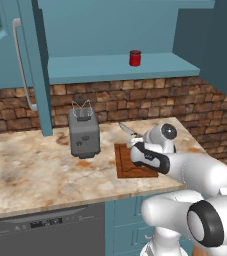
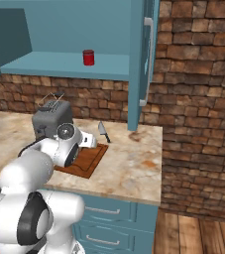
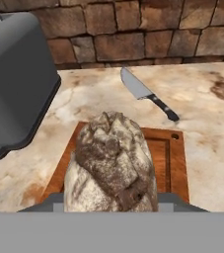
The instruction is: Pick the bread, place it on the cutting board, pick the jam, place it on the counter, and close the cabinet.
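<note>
Your gripper (image 3: 111,210) is clenched on the bread (image 3: 111,163), which fills the lower middle of the hand view: a brown, speckled loaf chunk with its rounded top pointing away from the camera. The finger tips themselves are hidden behind the loaf and the lower edge of that view. The bread hangs over the cutting board (image 3: 175,155), and you cannot tell from these pictures whether it touches the wood. In the left base view the arm reaches over the cutting board (image 1: 125,167), so the hand covers most of it.

The board lies flat on the surface (image 1: 30,170), just to the right of the dark grey toaster (image 1: 84,132). Beyond the board's far edge a knife (image 3: 145,94) lies on the stone, blade to the left and black handle to the right, apart from the board. A brick wall (image 1: 135,100) runs behind the surface.

The jam (image 1: 135,58) stands upright on the teal shelf inside the cabinet (image 1: 110,25), well above the toaster and the board. The cabinet stands open: its left door (image 1: 37,70) swings out towards you, edge on, with a long grey bar handle (image 1: 22,65) on it. In the right base view the jam (image 2: 88,57) stands about midway between the shelf's front and back edges.
</note>
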